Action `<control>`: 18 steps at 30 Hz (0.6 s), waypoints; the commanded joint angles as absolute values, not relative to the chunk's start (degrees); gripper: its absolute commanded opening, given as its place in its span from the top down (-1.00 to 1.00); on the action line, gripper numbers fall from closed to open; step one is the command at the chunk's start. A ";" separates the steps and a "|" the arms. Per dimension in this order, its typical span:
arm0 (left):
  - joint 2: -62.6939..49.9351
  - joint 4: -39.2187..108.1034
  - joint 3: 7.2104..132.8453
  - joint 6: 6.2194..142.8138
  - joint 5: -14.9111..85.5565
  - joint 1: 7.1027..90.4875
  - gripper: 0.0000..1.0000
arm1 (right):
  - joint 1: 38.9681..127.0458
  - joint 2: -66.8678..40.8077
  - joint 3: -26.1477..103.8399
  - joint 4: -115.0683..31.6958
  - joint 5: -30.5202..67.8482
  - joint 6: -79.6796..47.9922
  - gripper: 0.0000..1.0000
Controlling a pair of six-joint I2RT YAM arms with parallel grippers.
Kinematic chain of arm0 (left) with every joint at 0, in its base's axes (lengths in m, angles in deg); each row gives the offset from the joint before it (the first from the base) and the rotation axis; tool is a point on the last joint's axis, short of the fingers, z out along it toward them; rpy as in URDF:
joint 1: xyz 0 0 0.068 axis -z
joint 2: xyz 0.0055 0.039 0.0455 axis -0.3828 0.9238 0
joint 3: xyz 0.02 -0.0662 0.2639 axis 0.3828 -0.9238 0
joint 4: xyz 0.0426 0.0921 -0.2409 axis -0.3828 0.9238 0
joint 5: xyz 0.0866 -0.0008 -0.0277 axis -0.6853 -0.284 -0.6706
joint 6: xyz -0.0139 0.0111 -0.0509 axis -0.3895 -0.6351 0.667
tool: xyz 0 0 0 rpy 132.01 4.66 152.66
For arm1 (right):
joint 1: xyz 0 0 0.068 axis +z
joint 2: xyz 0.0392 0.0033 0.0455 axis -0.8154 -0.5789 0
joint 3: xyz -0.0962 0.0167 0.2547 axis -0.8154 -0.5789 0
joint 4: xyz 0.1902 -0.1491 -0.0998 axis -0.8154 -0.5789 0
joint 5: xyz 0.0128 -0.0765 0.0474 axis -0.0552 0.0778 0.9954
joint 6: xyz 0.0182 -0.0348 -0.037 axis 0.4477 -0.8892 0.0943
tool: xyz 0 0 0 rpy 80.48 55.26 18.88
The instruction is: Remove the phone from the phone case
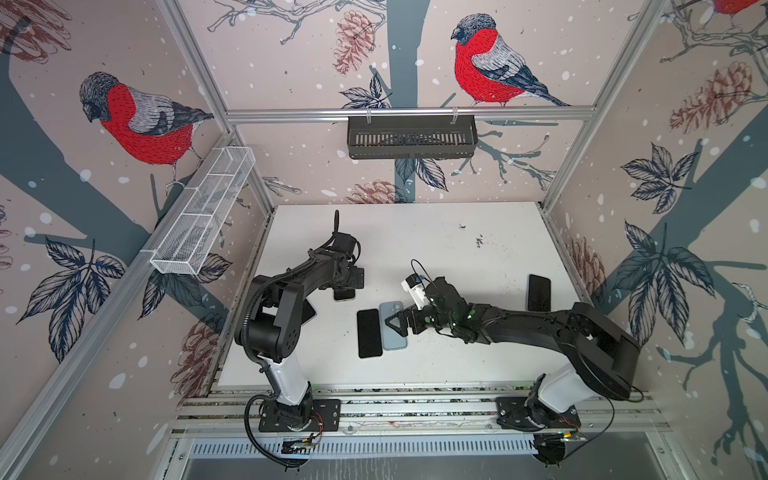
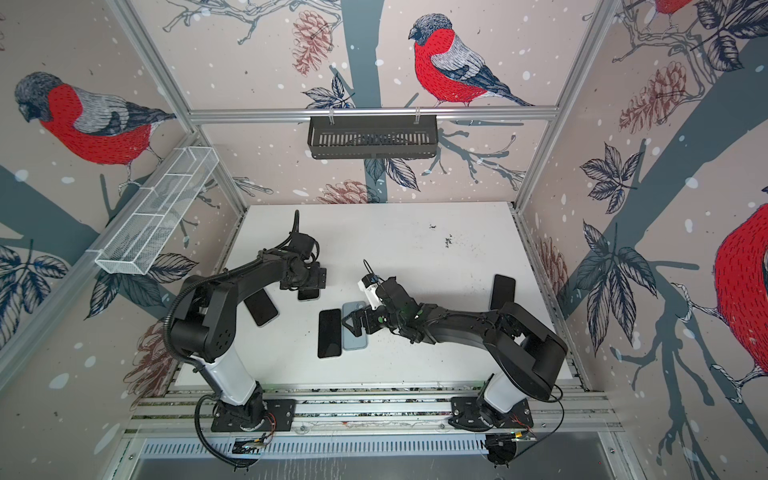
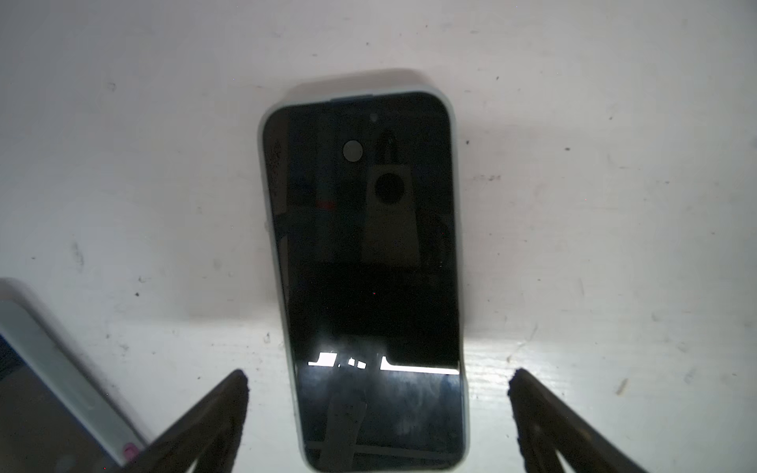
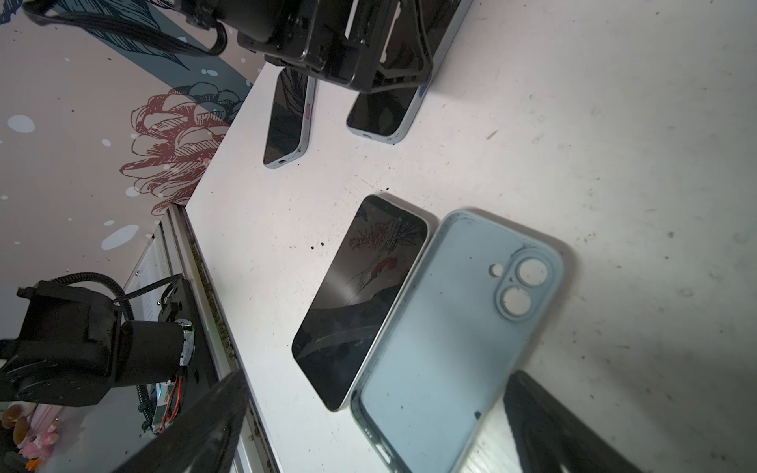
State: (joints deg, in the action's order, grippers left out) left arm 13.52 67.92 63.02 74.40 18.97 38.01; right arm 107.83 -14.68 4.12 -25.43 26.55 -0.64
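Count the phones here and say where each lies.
4: bare phone beside the empty blue case; cased phone below the left gripper; third phone under the left arm; fourth phone at the table's right edge. Arms may hide more.

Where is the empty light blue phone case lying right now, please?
In a top view, the empty light blue phone case lies centrally on the white table, a bare black phone alongside on its left.
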 commanded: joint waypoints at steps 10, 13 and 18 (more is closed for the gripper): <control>19.82 68.46 66.14 74.22 20.31 37.88 -0.76 | 108.06 -16.22 4.04 -23.14 27.20 -0.56 -0.99; 20.74 68.92 66.30 74.14 20.66 37.77 -0.66 | 108.02 -16.24 4.04 -23.10 27.01 -0.63 -0.99; 21.51 69.07 65.55 73.96 20.87 37.45 -0.45 | 108.06 -16.63 4.04 -22.94 27.18 -0.57 -0.99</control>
